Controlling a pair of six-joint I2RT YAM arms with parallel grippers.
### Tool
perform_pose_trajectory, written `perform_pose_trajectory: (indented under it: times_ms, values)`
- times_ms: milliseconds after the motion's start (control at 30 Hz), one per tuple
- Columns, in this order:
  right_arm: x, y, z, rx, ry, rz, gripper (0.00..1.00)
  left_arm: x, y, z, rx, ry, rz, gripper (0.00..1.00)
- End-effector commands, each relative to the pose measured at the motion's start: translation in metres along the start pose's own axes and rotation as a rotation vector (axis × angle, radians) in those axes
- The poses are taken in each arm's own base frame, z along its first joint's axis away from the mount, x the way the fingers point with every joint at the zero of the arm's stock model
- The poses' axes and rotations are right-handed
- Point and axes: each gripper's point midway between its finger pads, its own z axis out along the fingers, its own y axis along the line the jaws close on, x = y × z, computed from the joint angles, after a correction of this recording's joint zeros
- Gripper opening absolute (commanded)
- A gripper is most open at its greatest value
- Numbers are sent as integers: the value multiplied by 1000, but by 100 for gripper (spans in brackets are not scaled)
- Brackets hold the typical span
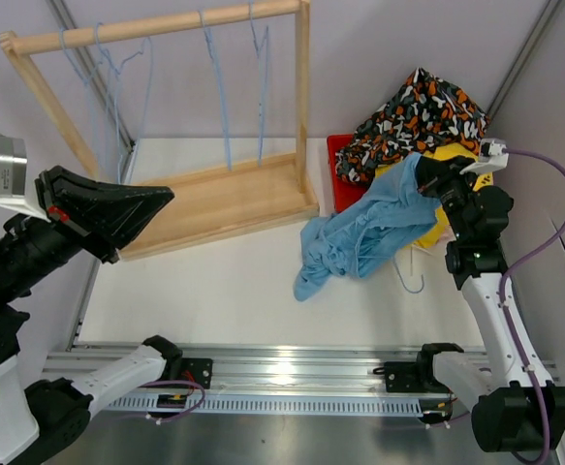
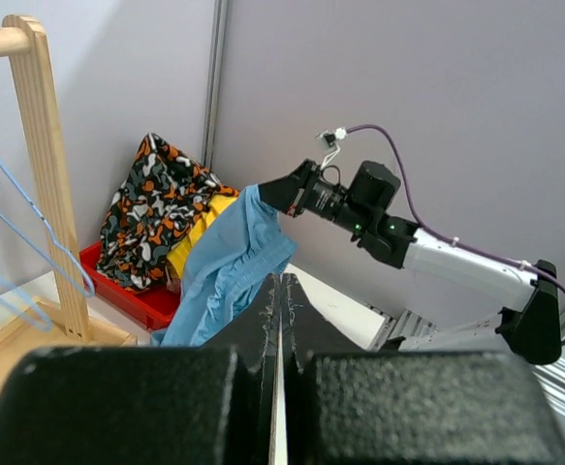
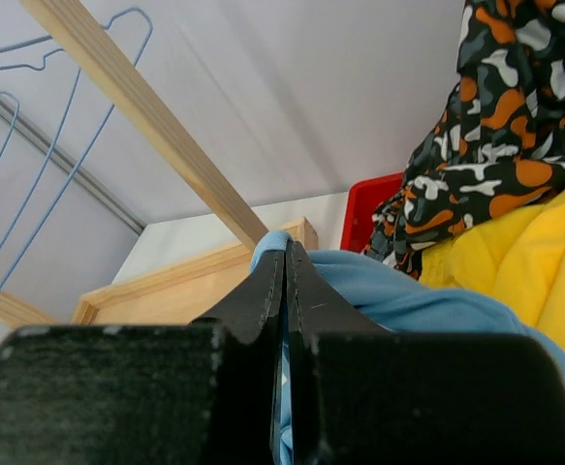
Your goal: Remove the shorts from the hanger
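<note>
Right claw (image 1: 421,171): fingers clamped on an upper edge of the light blue shorts (image 1: 364,232) and held raised. The rest of the cloth is draped down and to the claw's left, its lower end lying on the white desk (image 1: 224,286).

Just beyond the claw: a red bin (image 1: 338,150), loaded with blotched black-orange-white shorts (image 1: 418,116) and yellow shorts (image 3: 515,262), with the wall panels close behind.

Left of the claw: a wooden rack (image 1: 214,199), its upright post near the bin, with blue wire hangers (image 1: 226,107) hung on the rail. Open desk is seen between rack, blue cloth and near edge.

Left claw (image 1: 164,199): fingers together on nothing, held in the air by the rack's front edge, well apart from the shorts.
</note>
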Motion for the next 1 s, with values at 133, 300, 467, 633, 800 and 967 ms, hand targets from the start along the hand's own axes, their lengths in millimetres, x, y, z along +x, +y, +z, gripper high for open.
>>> perform_pose_trajectory:
  times_ms: [133,300,467,633,800,967]
  values:
    - [-28,36,-7,-101,-82,0,0,83,16,59,217,143,2,48]
    - [-43,39,-3,-91,-92,-47,0,219,46,101,219,328,-48,77]
    - [-48,29,-1,-42,-88,-79,0,315,44,134,180,444,40,79]
    - [-48,21,-1,-18,-84,-74,0,366,30,161,231,423,118,78]
    - [-37,13,2,-6,-54,-67,0,393,15,184,256,389,170,76]
    - [-24,7,4,-2,-26,-61,0,421,16,212,231,381,257,75]
